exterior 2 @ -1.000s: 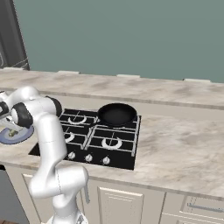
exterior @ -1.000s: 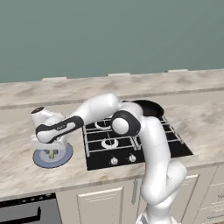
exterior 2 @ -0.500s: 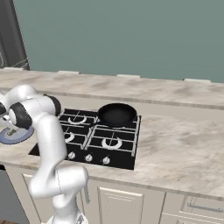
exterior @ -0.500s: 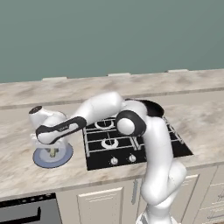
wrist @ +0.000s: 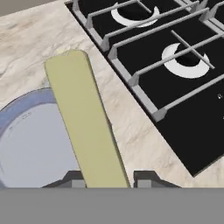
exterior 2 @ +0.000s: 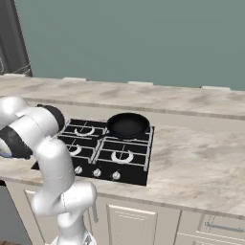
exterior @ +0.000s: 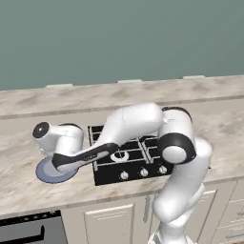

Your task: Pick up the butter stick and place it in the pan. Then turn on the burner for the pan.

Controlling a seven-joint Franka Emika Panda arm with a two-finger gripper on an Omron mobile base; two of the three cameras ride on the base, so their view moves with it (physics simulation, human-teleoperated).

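Up close, through the hand view, we are seeing the claw (wrist: 107,180) holding the butter stick (wrist: 84,120) between its two tips, the pale bar reaching out over the edge of a blue-grey plate (wrist: 30,140) and the marble counter (wrist: 26,39). Beside it the stove (wrist: 175,78) is showing its grates. From the left base view we are seeing the arm's hand hanging over that plate (exterior: 47,172), left of the stove (exterior: 125,159). From the right base view we are seeing the pan (exterior 2: 128,125) sitting on the stove's far right burner, well apart from the butter, with the stove knobs (exterior 2: 97,173) along the front edge.
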